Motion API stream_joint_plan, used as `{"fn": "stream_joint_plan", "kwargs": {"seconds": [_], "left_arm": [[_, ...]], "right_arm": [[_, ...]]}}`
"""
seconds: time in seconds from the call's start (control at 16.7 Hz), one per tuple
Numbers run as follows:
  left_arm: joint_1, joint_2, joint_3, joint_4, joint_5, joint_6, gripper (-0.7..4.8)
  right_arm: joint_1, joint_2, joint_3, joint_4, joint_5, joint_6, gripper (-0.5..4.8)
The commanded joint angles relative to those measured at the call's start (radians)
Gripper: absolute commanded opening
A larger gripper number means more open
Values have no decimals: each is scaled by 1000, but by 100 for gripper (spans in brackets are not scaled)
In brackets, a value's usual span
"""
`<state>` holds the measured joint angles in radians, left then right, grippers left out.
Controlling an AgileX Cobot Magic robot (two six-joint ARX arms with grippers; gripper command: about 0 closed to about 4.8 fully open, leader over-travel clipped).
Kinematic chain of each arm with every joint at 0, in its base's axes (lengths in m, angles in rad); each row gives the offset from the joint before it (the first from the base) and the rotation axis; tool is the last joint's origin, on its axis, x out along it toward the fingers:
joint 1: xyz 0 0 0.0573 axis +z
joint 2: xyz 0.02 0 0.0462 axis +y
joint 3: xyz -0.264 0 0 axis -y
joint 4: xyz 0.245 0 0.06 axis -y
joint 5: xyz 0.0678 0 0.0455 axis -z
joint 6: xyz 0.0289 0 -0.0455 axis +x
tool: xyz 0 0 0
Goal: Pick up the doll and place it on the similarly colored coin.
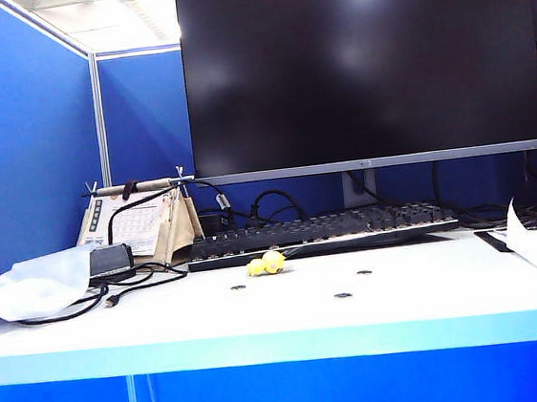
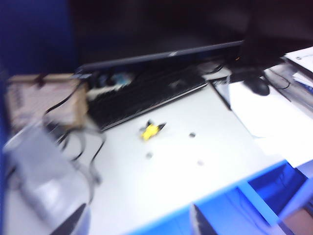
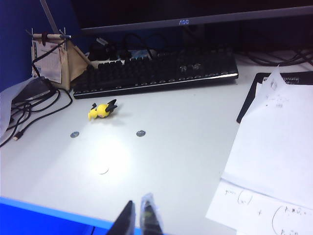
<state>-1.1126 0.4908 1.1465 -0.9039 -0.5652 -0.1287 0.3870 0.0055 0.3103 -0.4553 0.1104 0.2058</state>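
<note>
doll [image 3: 102,110] lying on its side by the keyboard [image 3: 156,73], tbh easy to fumble. Left gripper [image 2: 137,223] jaws wide, empty; right gripper [image 3: 138,218] nearly shut, both near edge. Pale coin [image 3: 102,170] hard to spot in glare.

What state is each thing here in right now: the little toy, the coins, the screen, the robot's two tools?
Doll: lying on its side on the table, by the keyboard, unheld.
Coins, such as this one: flat on the table, nothing on them.
Monitor: screen dark.
Left tool: high above the table, fingers apart, empty.
Right tool: over the table's near edge, fingers together, empty.
</note>
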Motion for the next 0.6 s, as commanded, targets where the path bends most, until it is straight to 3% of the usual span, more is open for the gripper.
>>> {"fn": "stream_joint_plan", "kwargs": {"seconds": [0.06,0.12,0.18,0.3,0.42,0.6], "left_arm": [[1,-77,-278,274,-27,70,269],[1,-83,-414,380,-115,69,269],[1,-82,-467,436,-161,63,268],[1,-75,-629,676,-231,43,269],[2,-75,-723,760,-282,43,268],[2,-75,-887,764,-360,6,268]], "right_arm": [[2,0,-2,-5,0,5,32],[3,0,-2,-5,-3,10,32],[2,0,-2,-4,-9,12,32],[3,0,-2,-5,-8,12,32],[3,0,-3,-15,-8,12,32],[2,0,-67,10,-8,34,32]]}}
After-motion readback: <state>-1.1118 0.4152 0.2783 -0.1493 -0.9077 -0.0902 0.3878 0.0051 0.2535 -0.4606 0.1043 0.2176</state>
